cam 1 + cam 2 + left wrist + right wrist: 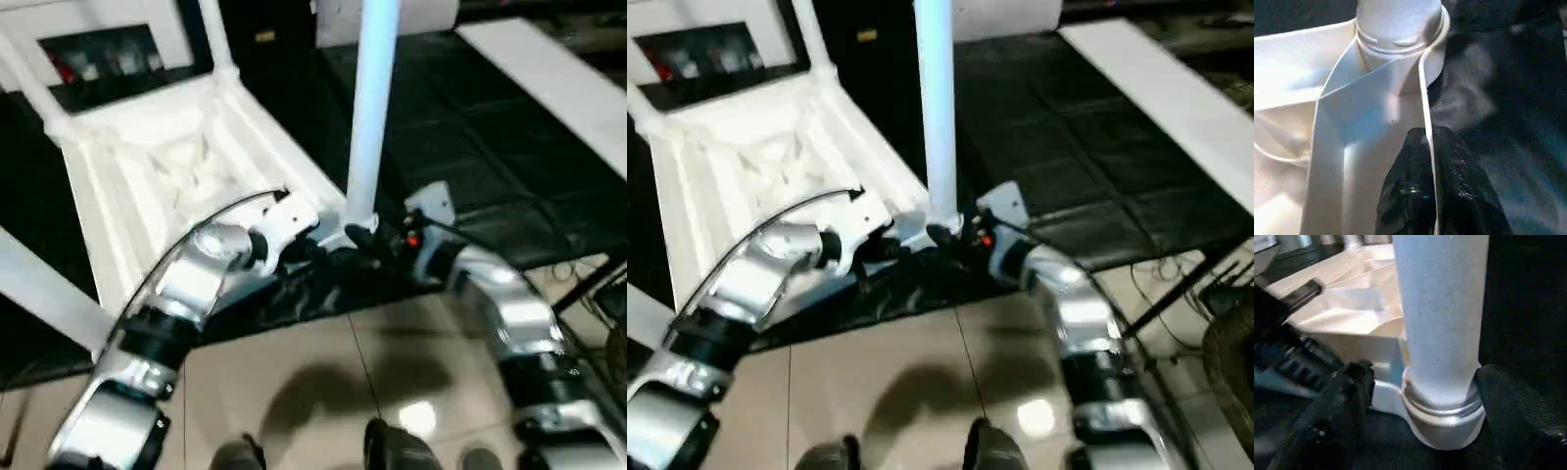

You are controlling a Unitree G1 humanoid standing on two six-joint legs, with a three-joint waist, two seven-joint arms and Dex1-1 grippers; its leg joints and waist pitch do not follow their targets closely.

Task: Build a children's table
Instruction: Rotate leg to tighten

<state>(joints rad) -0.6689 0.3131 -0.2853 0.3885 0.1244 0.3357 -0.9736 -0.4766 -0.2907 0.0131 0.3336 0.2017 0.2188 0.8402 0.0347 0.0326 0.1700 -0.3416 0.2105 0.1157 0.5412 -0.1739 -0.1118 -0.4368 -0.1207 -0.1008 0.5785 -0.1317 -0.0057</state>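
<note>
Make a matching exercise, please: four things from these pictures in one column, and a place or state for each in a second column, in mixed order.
Things:
1. tube leg
2. tabletop
3. left gripper
4. floor mat

Places or states:
A. shut on the tabletop's thin side wall
B. black, lying under the tabletop
C. upright in the near corner socket
D. upside down, ribbed underside facing up

Pairs: 1-C, 2-D, 3-A, 4-B

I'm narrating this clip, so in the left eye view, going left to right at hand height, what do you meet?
Left forearm → left hand → upright leg in its corner socket → right hand → right forearm.
</note>
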